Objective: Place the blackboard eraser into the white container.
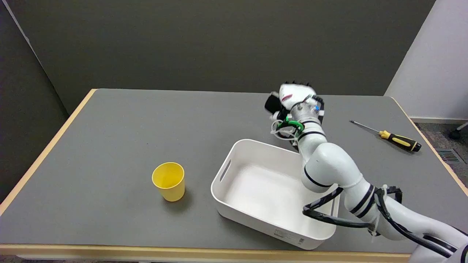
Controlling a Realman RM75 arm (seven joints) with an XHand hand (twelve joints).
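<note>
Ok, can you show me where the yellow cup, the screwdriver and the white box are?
yellow cup (169, 181), head view, on its front wall.
screwdriver (399, 140), head view, on its yellow-and-black handle.
white container (223, 172), head view, on its left wall by the handle slot.

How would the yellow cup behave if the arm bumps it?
The yellow cup looks like thin plastic and empty, so probably light and easily shoved. It stands upright on a base narrower than its rim, so a high knock would likely tip it. On its side it would probably roll in a curve.
</note>
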